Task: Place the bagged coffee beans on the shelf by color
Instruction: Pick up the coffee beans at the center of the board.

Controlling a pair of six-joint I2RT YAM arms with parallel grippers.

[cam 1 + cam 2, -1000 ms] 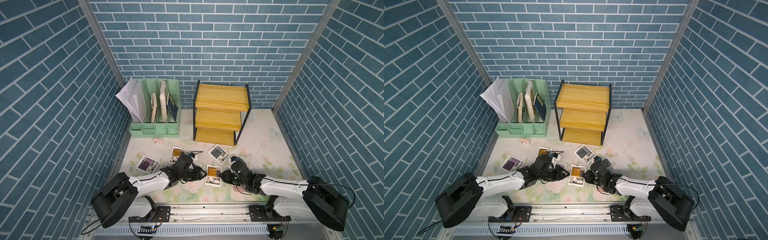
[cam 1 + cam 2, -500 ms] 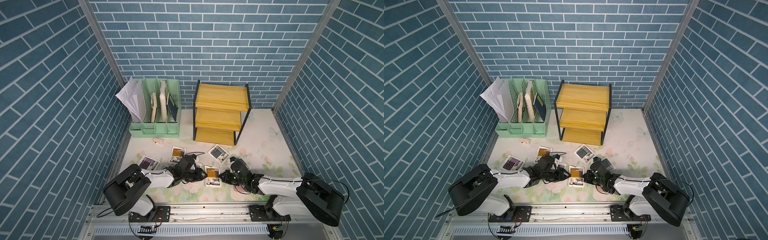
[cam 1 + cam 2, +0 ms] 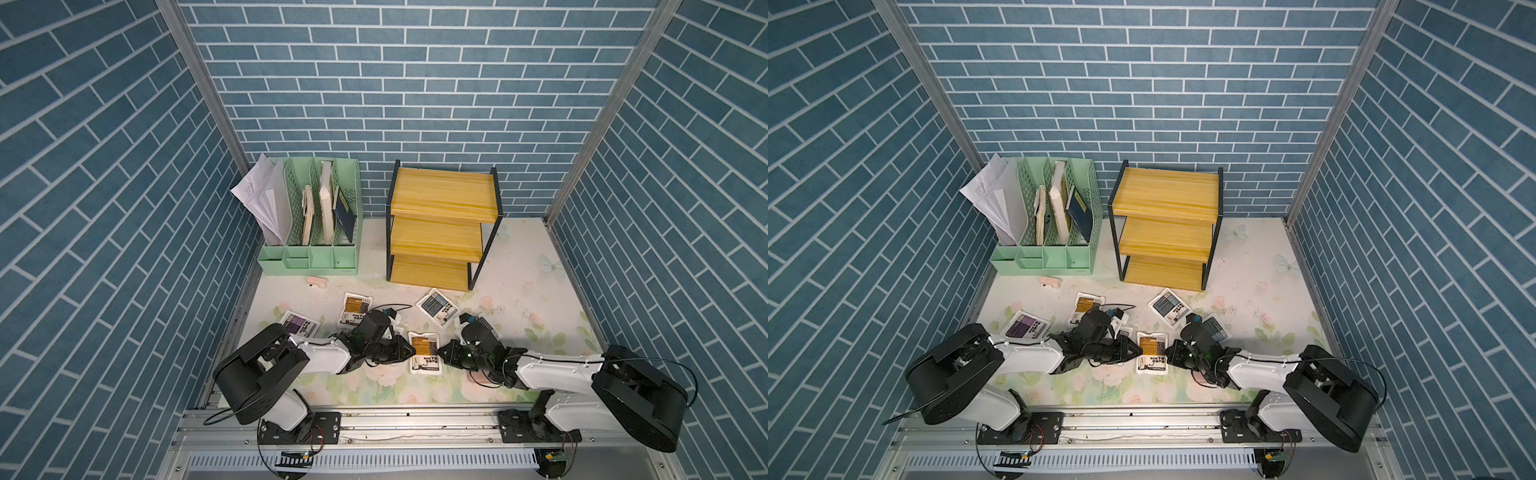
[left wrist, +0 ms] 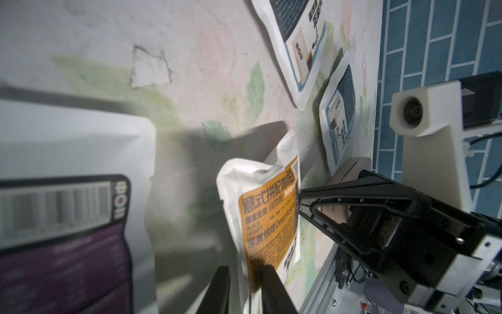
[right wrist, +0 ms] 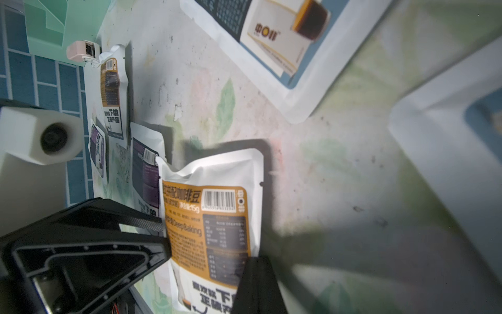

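In front of the three-tier stepped shelf of yellow wooden boards in a black metal frame [image 3: 440, 195], well out from its lowest step, a flat white pouch with an orange-brown label [image 3: 424, 352] sat partly raised off the floral bench [image 3: 519, 299]. The right pincer [image 3: 441, 358] was pressed together on one long edge of it. The left pincer [image 3: 411, 351] straddled the opposite edge with a narrow gap; I could not tell whether it truly gripped. Nearer the shelf lay a second orange-brown pouch [image 3: 354, 309], a grey-blue pouch [image 3: 436, 307] and a purple pouch [image 3: 300, 324].
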